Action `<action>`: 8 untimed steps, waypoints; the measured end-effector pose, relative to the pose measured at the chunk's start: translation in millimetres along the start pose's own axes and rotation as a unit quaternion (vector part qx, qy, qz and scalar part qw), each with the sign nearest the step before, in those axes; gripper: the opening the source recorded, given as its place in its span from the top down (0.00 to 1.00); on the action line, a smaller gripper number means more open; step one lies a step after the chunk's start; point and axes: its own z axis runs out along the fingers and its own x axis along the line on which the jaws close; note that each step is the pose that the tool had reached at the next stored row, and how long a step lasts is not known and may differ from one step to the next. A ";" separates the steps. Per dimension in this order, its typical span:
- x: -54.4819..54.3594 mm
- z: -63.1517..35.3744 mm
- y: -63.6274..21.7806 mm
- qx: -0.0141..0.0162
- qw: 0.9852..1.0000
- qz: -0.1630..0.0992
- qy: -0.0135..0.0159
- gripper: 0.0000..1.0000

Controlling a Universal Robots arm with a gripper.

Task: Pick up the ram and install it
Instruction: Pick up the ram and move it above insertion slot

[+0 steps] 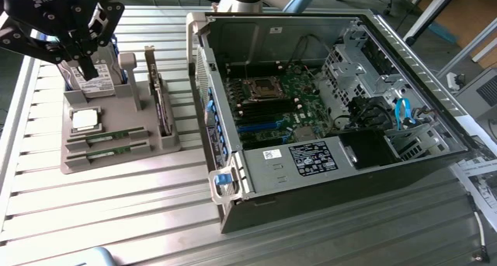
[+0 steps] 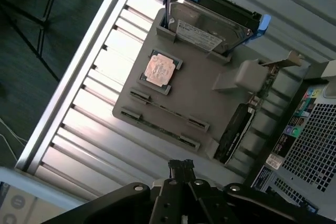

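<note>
1. Exterior view: the hand [image 1: 88, 72] hangs above the gray holder [image 1: 123, 121], over the end where the hard drive [image 1: 95, 84] stands. Its fingers are pressed together, narrow, and they hold nothing.
2. The ram [image 1: 105, 138] stands on its edge in a slot at the opposite end of the holder, just beside the processor chip [image 1: 84, 119]. A second stick [image 1: 103, 155] sits in the next slot, nearer to the holder's rim. The open computer case [image 1: 326, 103] stands beside the holder on the slatted surface [image 1: 116, 213].
3. Wrist view: the hand [image 2: 181, 165] is closed and empty, well apart from the holder [image 2: 210, 93]. The ram [image 2: 168, 110] and the second stick [image 2: 159, 128] appear as thin lines between small end blocks. The expansion card [image 2: 236, 129] stands along the holder's side.
4. I judge the ram to be light, stiff and thin, and probably fragile at its chips and contact edge. The flat faces may be slippery. The best hold seems to be across the two long faces, near the middle of the free upper edge, so that it does not tilt.
</note>
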 end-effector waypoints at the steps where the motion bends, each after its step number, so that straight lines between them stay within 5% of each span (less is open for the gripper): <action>1: 0.0 0.0 0.0 0.000 1.000 -0.007 0.000 0.89; 8: 0.0 0.0 0.0 0.003 0.998 -0.061 0.002 0.89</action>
